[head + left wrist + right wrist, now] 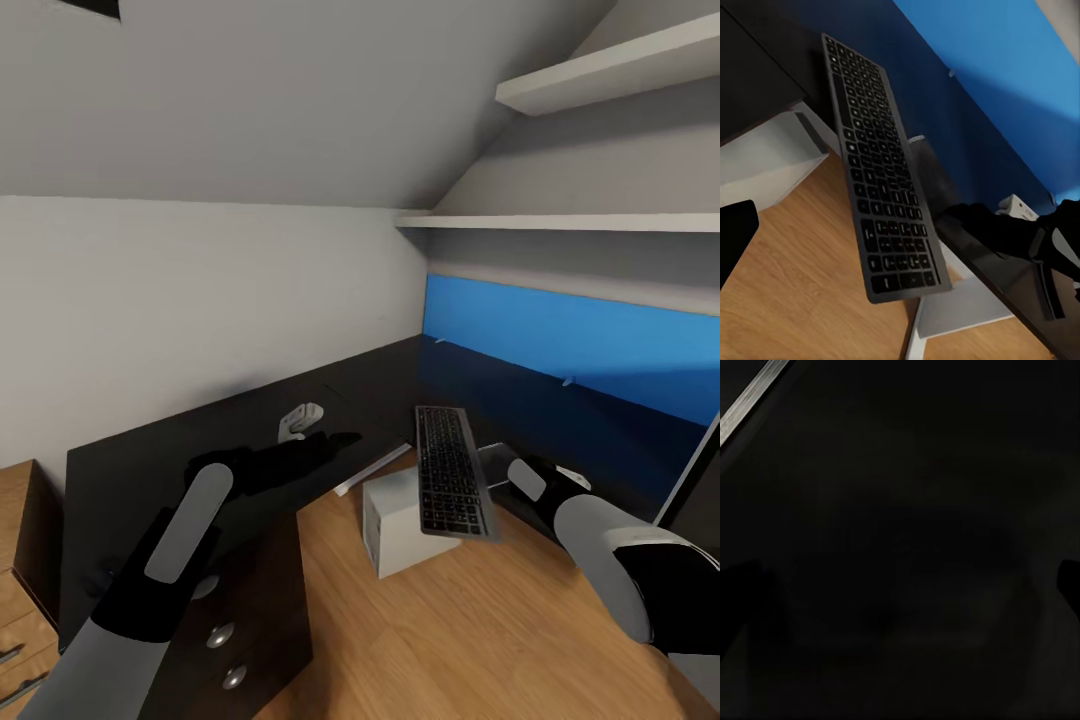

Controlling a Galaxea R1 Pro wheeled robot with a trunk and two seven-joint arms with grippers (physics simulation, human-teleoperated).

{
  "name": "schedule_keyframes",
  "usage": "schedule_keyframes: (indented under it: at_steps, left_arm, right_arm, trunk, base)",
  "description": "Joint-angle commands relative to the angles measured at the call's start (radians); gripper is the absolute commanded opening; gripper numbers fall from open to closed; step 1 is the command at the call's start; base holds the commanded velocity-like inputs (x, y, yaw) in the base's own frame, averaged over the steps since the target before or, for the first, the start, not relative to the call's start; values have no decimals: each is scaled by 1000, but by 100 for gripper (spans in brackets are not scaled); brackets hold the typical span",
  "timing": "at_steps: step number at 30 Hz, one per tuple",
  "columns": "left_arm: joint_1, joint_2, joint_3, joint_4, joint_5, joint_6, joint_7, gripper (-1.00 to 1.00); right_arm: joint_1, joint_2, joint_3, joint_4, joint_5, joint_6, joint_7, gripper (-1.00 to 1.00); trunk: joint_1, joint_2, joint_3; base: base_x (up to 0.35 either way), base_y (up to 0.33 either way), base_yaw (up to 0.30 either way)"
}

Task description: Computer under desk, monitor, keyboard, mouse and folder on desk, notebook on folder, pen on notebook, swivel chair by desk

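The keyboard [455,475] is up in the air, tilted, over the wood floor [480,640] and the front edge of the black desk [130,470]. Its far end is over the desk top and its near end sticks out past the edge. The right gripper [505,478] is at the keyboard's right side, near the middle. In the left wrist view the right gripper [979,225] looks like it has hold of the keyboard's [881,172] edge, but it is dark there and I cannot tell for sure.

The left gripper [335,440] is held out over the desk top, and I cannot tell how far open it is. It holds nothing I can see.

The light grey computer [400,525] stands on the floor, partly under the desk. The blue back panel [570,345] runs along the wall behind the desk. A piece of the monitor [695,480] shows at the right edge
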Motion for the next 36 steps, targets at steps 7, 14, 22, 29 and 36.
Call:
schedule_keyframes:
  at_steps: [7, 14, 22, 29, 36]
  left_arm:
    - [-1, 1, -3, -1, 10, -1, 14, 100]
    - [-1, 0, -3, 5, 10, 0, 17, 100]
    - [-1, -2, -5, 68, 5, -1, 18, 100]
    - [-1, -2, -5, 76, 1, -2, 17, 100]
    - [-1, -2, -6, 74, 1, -4, 14, 100]
  right_arm:
    - [0, 0, -3, 0, -17, 15, -3, 100]
    - [0, 5, -2, 0, -16, 14, -2, 100]
    - [0, 14, -2, -2, 17, 5, -5, 100]
    - [0, 15, -2, -2, 33, -27, -7, 100]
    - [0, 18, -1, -2, 36, -32, -8, 100]
  trunk:
    - [-19, 35, 14]
    - [-38, 70, 30]
    - [-38, 70, 30]
    - [-38, 70, 30]
    - [-38, 70, 30]
  base:
    - [0, 0, 0]
    - [0, 0, 0]
    - [0, 0, 0]
    - [0, 0, 0]
    - [0, 0, 0]
